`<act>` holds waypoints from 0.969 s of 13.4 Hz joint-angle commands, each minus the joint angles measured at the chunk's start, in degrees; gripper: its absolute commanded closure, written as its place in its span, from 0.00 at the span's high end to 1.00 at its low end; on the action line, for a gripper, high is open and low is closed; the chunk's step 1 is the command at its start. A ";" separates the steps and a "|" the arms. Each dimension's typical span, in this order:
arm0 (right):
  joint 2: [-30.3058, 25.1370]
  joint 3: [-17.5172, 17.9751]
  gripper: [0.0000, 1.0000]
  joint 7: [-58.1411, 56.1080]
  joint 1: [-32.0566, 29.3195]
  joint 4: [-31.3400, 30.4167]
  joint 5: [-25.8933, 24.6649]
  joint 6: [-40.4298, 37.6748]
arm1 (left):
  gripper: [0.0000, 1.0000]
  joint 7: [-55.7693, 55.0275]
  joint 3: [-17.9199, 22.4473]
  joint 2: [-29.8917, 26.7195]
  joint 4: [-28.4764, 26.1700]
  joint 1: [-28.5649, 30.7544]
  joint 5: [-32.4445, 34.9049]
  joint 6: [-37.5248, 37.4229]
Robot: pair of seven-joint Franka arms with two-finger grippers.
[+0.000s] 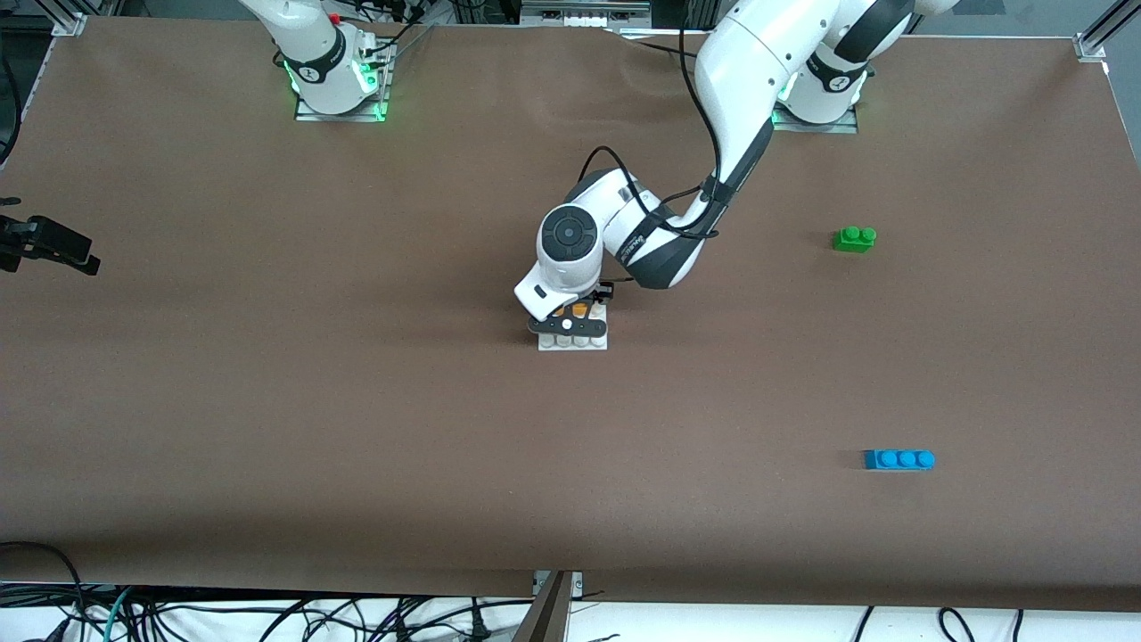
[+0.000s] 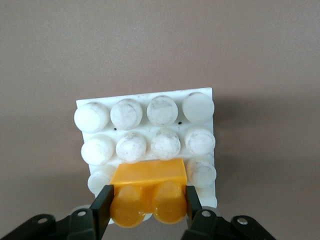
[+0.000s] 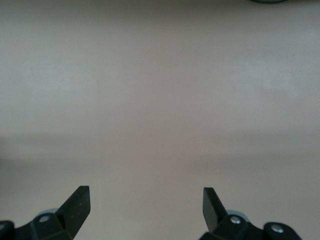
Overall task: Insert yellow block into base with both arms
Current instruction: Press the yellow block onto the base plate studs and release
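My left gripper (image 1: 570, 317) (image 2: 147, 201) is shut on the yellow block (image 1: 579, 310) (image 2: 148, 186), its black fingers (image 2: 102, 206) clamping the block's two short ends. The block is low over the white studded base (image 1: 575, 342) (image 2: 145, 96) at the table's middle. It covers studs in the base's rows farther from the front camera. I cannot tell whether it is touching them. My right gripper (image 1: 85, 259) (image 3: 146, 200) waits at the right arm's end of the table, open over bare brown tabletop.
A green two-stud brick (image 1: 854, 239) lies toward the left arm's end of the table. A blue three-stud brick (image 1: 898, 459) lies at that same end, nearer the front camera. The left arm's wrist (image 1: 660, 250) hangs above the table beside the base.
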 commanded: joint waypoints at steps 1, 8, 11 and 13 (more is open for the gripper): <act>0.13 -0.05 1.00 -1.14 -0.23 0.53 0.13 -0.05 | 1.00 -0.74 0.51 1.18 2.06 -0.89 1.03 -0.22; 0.13 -0.05 1.00 -1.14 -0.23 0.53 0.22 -0.05 | 1.00 -0.30 0.95 -9.51 2.32 3.31 1.21 -10.21; 0.13 -0.05 1.00 -1.05 -0.23 0.53 0.14 -0.05 | 1.00 -0.03 0.78 -17.08 2.24 8.58 0.68 -19.61; 0.13 -0.05 1.00 -1.14 -0.23 0.53 0.22 -0.05 | 1.00 0.05 0.78 -22.00 2.24 12.44 0.68 -25.86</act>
